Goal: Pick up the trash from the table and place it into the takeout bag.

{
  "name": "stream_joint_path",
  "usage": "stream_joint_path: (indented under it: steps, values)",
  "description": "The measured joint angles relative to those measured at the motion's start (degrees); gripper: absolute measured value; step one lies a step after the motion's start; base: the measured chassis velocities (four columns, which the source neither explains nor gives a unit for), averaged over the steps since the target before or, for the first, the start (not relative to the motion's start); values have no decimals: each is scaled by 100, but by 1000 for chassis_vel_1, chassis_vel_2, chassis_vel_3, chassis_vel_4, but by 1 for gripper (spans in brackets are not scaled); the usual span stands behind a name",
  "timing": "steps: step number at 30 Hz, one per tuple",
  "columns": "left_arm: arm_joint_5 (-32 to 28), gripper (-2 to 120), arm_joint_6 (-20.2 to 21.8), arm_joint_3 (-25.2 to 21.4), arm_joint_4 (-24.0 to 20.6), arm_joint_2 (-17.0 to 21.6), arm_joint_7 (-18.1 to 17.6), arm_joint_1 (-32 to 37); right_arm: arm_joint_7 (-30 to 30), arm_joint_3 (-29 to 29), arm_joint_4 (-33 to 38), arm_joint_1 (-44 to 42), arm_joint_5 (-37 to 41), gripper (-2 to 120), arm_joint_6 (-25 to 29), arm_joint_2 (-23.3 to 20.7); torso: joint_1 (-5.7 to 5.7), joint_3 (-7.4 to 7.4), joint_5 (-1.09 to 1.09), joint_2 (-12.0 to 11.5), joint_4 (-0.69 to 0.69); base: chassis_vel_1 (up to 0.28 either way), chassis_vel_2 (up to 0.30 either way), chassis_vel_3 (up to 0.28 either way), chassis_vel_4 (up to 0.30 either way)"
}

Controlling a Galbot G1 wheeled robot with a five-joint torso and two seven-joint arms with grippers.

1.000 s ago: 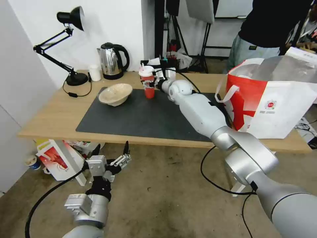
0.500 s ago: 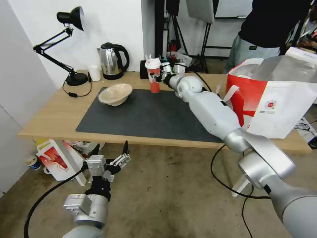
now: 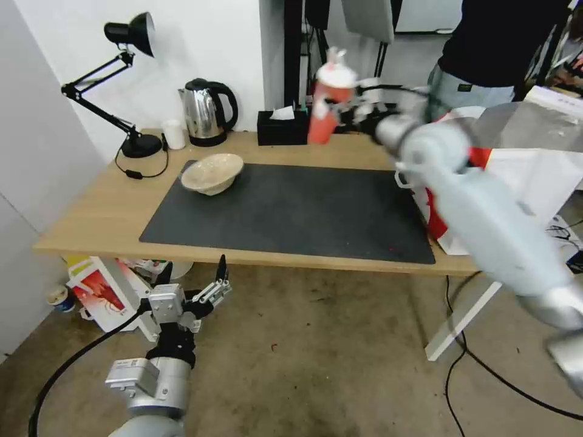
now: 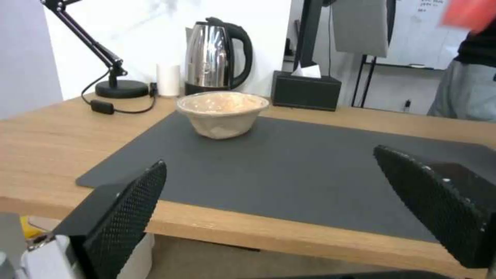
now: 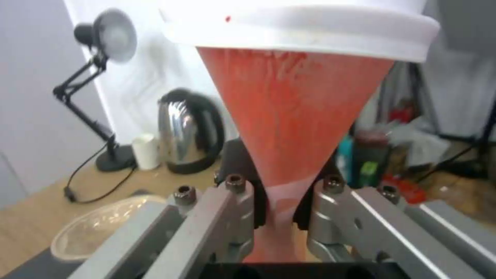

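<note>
Red lidded cup (image 3: 325,103) is clamped between the fingers of the right gripper (image 3: 340,115) and held in the air above the tabletop's (image 3: 97,212) back edge, tilted, between the black tissue box (image 3: 282,127) and the takeout bag (image 3: 534,176). In the right wrist view the cup (image 5: 294,128) is seen pinched at its lower body. Beige bowl (image 3: 212,173) is sat on the dark mat (image 3: 291,212), near its back-left corner. Left gripper (image 3: 191,291) is parked in front of the tabletop's front edge, higher than the tabletop, jaws spread wide, nothing held.
</note>
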Motion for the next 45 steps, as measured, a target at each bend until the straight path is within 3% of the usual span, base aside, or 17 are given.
stream_joint_path:
  steps: [1,3,7,18,27,45]
  values:
    - [0,100,0,0,0,0,0,0,0,0,0,0,0,7,0,0,0,0,0,0,0,0,0,0,0]
    - [-3,100,2,-3,-34,25,4,8,121,280,380,-83,245,7,2,-475,0,0,-1,0,1,0,0,0,0]
    - [-11,100,9,9,-64,61,13,1,268,625,654,-192,430,7,7,-928,0,0,0,0,0,0,0,0,0]
    - [-104,100,30,37,-77,149,29,-99,213,1506,873,-746,416,7,-3,-1935,0,0,-1,0,1,0,0,0,0]
    - [-125,100,35,117,-88,176,31,-98,199,1965,540,-1020,477,7,2,-2280,0,1,-2,0,2,0,0,0,0]
    - [-130,100,33,190,-32,217,32,-115,-177,2942,129,-2153,-54,7,124,-2270,0,1,-2,0,1,0,0,0,0]
